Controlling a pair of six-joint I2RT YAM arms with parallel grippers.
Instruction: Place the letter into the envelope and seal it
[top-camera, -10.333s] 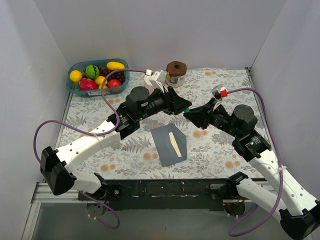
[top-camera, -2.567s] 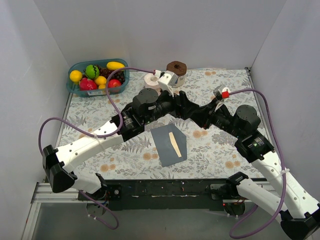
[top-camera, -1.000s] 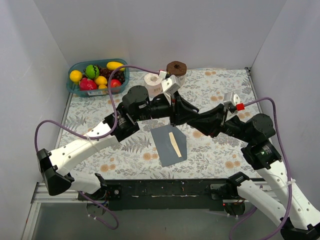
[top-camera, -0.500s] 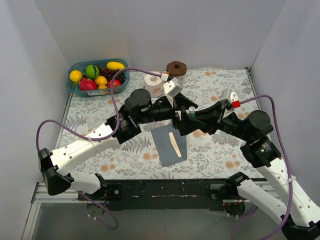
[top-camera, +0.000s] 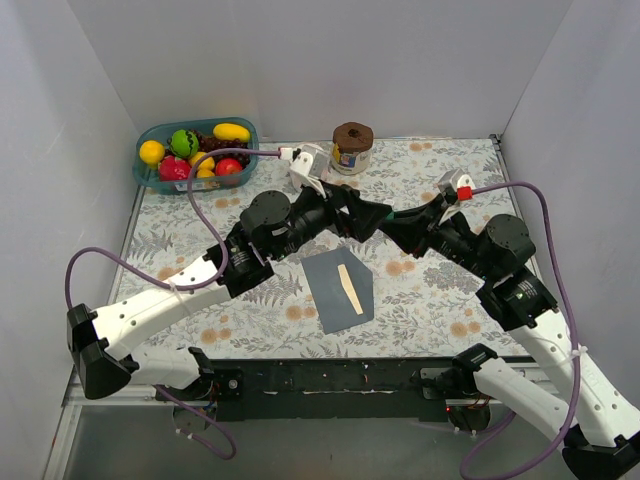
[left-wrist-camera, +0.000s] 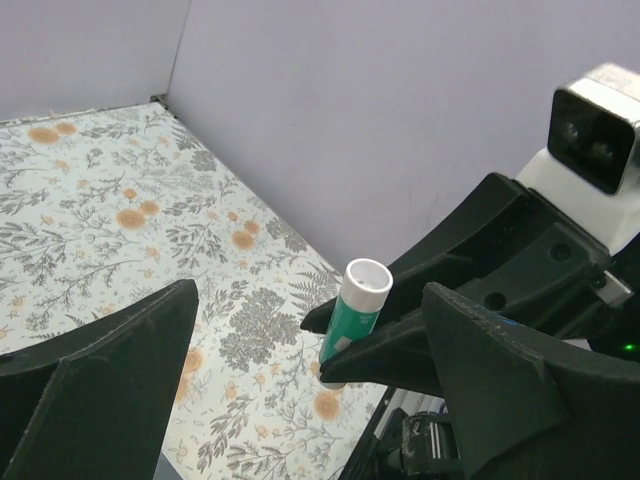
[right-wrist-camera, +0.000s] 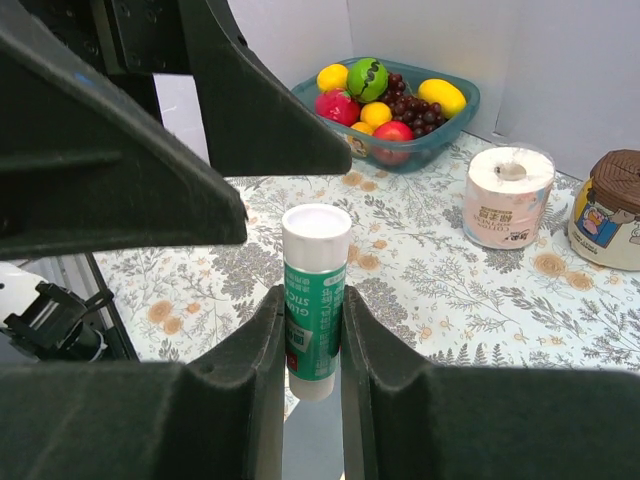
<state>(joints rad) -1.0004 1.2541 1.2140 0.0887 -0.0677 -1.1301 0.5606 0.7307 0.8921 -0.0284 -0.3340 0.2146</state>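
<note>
Releasing: left pincer (left-wrist-camera: 310, 300) just sprang wide off green-and-white glue stick (left-wrist-camera: 352, 315) | right pincer (right-wrist-camera: 312, 345) alone holds it | dark slate-grey paper envelope (top-camera: 330, 295), cream-tan card letter (top-camera: 349, 288) showing, at 6 o'clock | flap-gluing likely next.

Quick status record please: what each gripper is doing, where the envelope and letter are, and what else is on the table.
left gripper: open, fingers wide apart, facing the glue stick, not touching it
right gripper: shut on the glue stick, holding it upright above the table
glue stick: green and white tube, white end up
envelope: flat on the table, nearer the arm bases than the grippers
letter: only a narrow cream strip shows on the envelope
back of table: fruit tub, tissue roll, brown-lidded jar
</note>
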